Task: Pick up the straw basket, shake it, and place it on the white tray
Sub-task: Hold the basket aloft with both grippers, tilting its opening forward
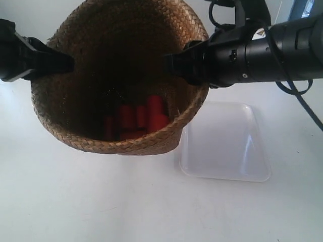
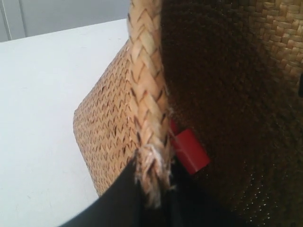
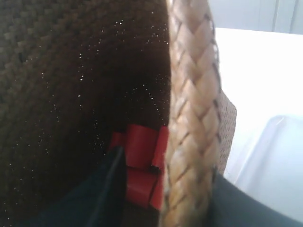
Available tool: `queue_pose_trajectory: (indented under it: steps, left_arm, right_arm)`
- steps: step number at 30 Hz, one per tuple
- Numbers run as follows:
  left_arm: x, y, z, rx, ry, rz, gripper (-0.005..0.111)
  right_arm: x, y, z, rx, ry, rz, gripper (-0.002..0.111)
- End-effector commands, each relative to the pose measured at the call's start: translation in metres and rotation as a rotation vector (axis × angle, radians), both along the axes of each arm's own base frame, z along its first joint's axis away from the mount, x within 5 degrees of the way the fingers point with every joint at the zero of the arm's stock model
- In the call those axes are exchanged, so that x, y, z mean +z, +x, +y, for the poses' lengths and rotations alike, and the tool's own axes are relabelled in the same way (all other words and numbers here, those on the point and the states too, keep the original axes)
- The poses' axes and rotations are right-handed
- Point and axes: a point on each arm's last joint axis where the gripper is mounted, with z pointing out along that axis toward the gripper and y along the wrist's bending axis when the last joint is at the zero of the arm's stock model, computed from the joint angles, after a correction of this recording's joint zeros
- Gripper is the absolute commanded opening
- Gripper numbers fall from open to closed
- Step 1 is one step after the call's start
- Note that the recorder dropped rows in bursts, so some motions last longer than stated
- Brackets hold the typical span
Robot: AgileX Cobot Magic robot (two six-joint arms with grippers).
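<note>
We have the straw basket held up between the two arms, apparently off the worktop and tipped so that its mouth faces the exterior view; it hangs just beside the white tray, not over it. The left tool is clamped on the braided rim, one dark finger on each side; the right tool grips the opposite rim the same way, with the tray visible just beyond the basket wall.

What worries us most is the tilt. With the mouth leaning over like this, a hard shake could throw the contents up the lower wall and out. The rim is soft straw, and at the left tool a frayed braid end sits right in the grip; we judge it could slip or fray further under a jolt. If the arms move out of step, the basket would twist between them. The tray looks barely larger than the base, so a careless set-down could catch its rim.

Inside the basket, several red blocks lie heaped at the bottom; the tray holds nothing that we can see.
</note>
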Motion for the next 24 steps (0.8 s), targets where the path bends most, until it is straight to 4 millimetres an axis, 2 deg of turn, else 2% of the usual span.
queue_pose_trajectory:
  steps: [1, 4, 9, 13, 16, 24]
  left_arm:
    - [0.001, -0.009, -0.017, -0.07, -0.007, -0.05, 0.0]
    - [0.003, -0.011, -0.022, -0.091, -0.033, -0.045, 0.0]
    - [0.003, -0.015, -0.026, -0.125, -0.087, 0.004, 0.0]
    - [0.007, -0.001, -0.02, 0.035, -0.196, -0.028, 0.0]
    - [0.009, 0.006, -0.013, 0.137, -0.185, -0.067, 0.0]
    - [0.007, 0.009, -0.009, 0.175, -0.146, -0.09, 0.0]
  right_arm:
    - [0.007, -0.006, -0.004, -0.01, -0.009, -0.086, 0.0]
    - [0.009, -0.007, -0.004, -0.017, 0.005, -0.092, 0.0]
    - [0.005, -0.012, -0.002, -0.006, 0.045, -0.006, 0.0]
    - [-0.001, -0.01, -0.006, -0.035, 0.03, -0.051, 0.0]
    - [-0.002, -0.009, -0.008, -0.058, 0.033, -0.08, 0.0]
    - [-0.001, -0.009, -0.009, -0.063, 0.023, -0.102, 0.0]
